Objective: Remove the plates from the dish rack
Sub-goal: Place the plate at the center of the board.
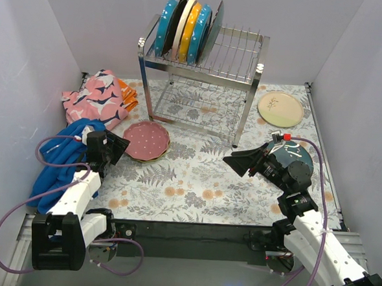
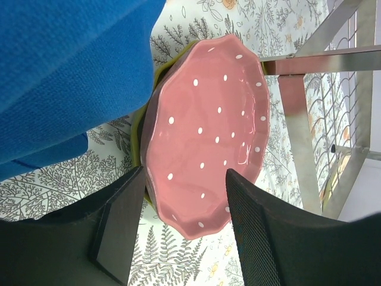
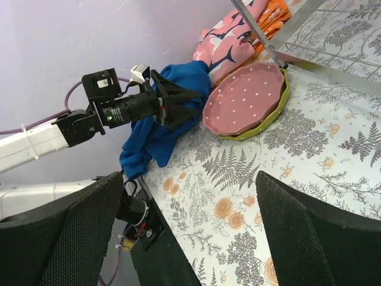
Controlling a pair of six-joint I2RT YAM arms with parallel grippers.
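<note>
The chrome wire dish rack [image 1: 238, 60] stands at the back, with several plates [image 1: 185, 27] upright in its top left slots: teal, dark, cream, orange. A pink dotted plate [image 1: 146, 139] lies on a lime green plate [image 2: 138, 128] on the table left of the rack. A cream plate [image 1: 280, 108] lies at the back right. A dark blue plate [image 1: 305, 158] lies under my right arm. My left gripper [image 1: 123, 146] is open and empty, with its jaws in the air just left of the pink plate. My right gripper [image 1: 232, 162] is open and empty above the table's middle.
A blue cloth [image 1: 60, 154] lies by my left arm, with a pink patterned cloth [image 1: 100, 95] and an orange cloth [image 1: 129, 95] behind it. A rack leg [image 2: 303, 149] stands just beyond the pink plate. Grey walls close in three sides.
</note>
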